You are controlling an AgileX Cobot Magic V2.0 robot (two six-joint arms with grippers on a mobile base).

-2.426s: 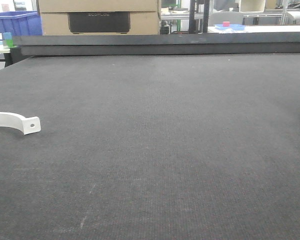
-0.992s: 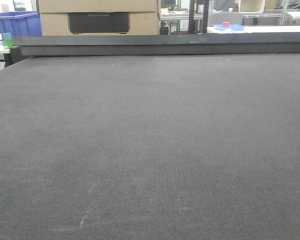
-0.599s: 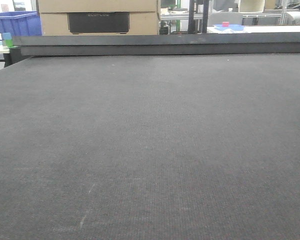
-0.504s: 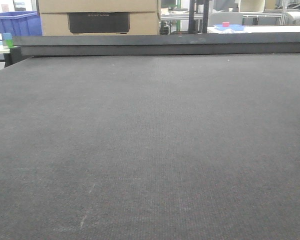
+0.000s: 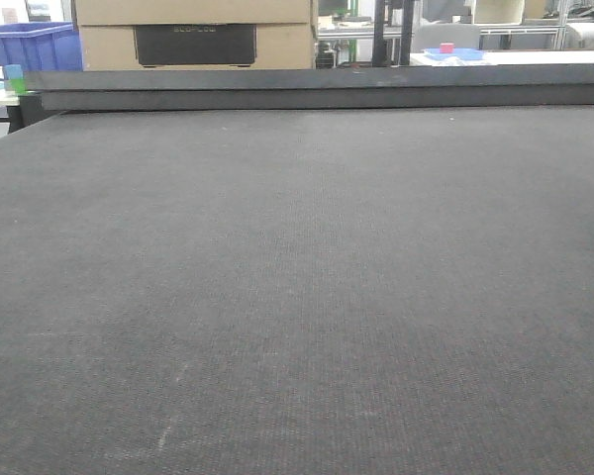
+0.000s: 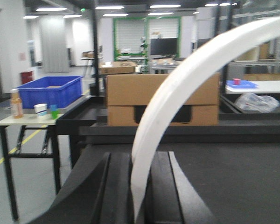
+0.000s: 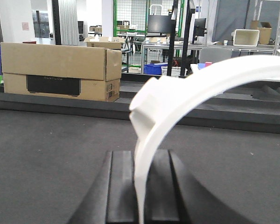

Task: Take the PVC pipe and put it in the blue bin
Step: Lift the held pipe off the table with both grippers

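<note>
White and curved, the PVC pipe (image 6: 175, 88) stands clamped between the two dark fingers of the left gripper (image 6: 141, 156). It is held above the grey tabletop (image 5: 297, 297), and the blue bin (image 6: 49, 91) is well apart at the left, near a small side table (image 6: 28, 122). The right gripper (image 7: 141, 154) is closed on a white arc (image 7: 186, 93) of the same kind; I cannot tell if it is the same piece.
</note>
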